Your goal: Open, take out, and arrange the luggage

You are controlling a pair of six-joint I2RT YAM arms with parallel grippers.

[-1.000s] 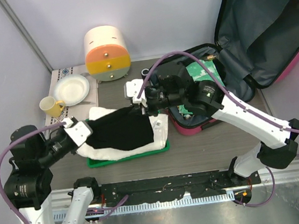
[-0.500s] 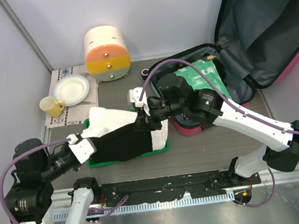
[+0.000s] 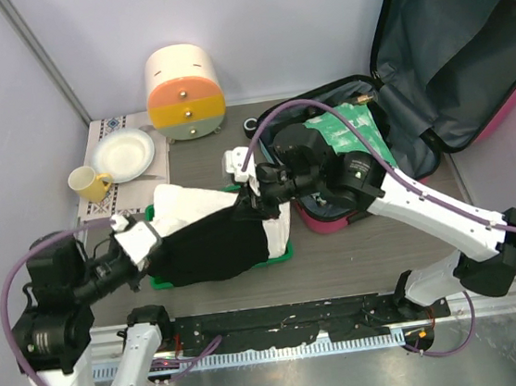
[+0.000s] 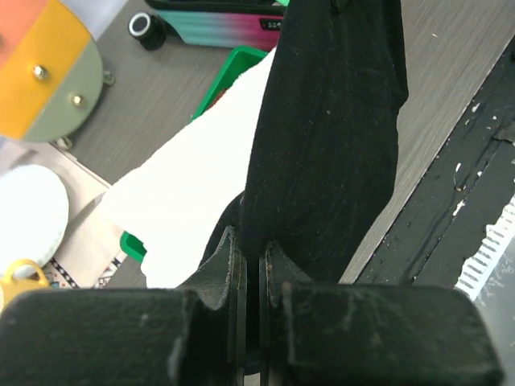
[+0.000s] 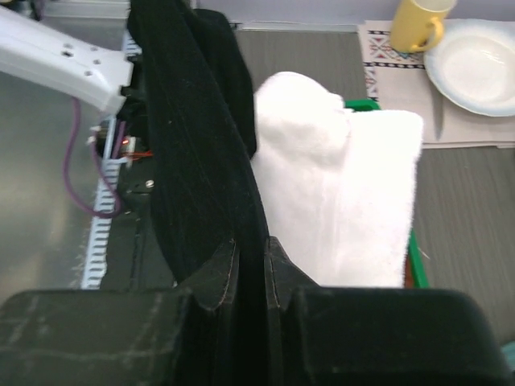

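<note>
The left gripper [image 3: 142, 241] and right gripper [image 3: 257, 204] have their jaws pinched shut on opposite ends of a black garment [image 3: 213, 246] over the green tray [image 3: 281, 255]. The open luggage [image 3: 453, 59] sits just to the tray's right, filling the counter's [image 3: 358, 251] far right corner.

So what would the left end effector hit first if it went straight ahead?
Past the black garment it is shut on, the left end effector would probably meet the right end effector, which grips the garment's far end. Depth is unclear; the luggage lies beyond, slightly to one side.
</note>
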